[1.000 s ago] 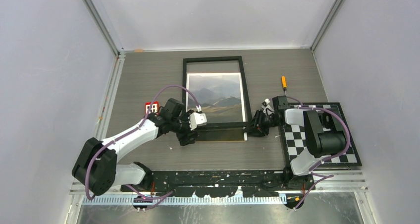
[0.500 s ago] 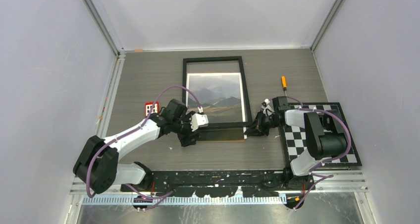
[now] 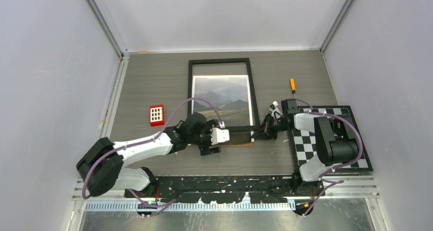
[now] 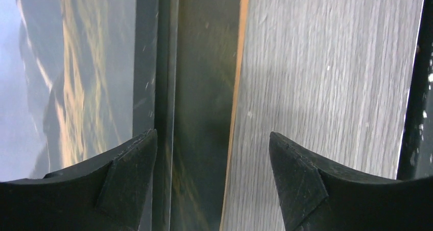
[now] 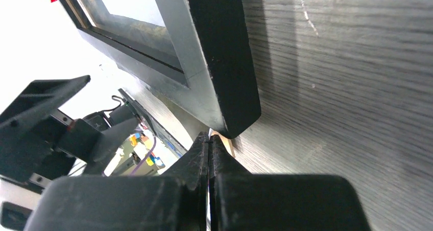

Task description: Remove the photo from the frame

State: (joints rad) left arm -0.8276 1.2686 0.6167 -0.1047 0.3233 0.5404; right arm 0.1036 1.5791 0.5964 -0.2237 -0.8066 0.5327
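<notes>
The frame (image 3: 191, 88) lies flat mid-table with its thin black rim up. The photo (image 3: 223, 99), grey mountains with a white border, shows through it, shifted toward the near end. A brown-edged strip (image 3: 240, 140) sticks out under the near rim. My left gripper (image 3: 227, 136) is open over that near edge. In the left wrist view it (image 4: 212, 135) straddles the rim (image 4: 164, 62) and the tan-edged strip (image 4: 204, 88), with the photo (image 4: 76, 88) to the left. My right gripper (image 3: 259, 134) is at the near right corner. In the right wrist view it (image 5: 210, 138) is shut on a thin sheet edge under the raised frame corner (image 5: 224, 62).
A red keypad-like block (image 3: 157, 114) lies left of the frame. An orange-handled screwdriver (image 3: 293, 85) lies to the right. A black-and-white checkerboard (image 3: 352, 154) sits under the right arm. Grey walls close in on the left, right and back.
My left gripper has moved right along the frame's near edge, from its left corner to about the middle, uncovering the red block. The right gripper has hardly moved.
</notes>
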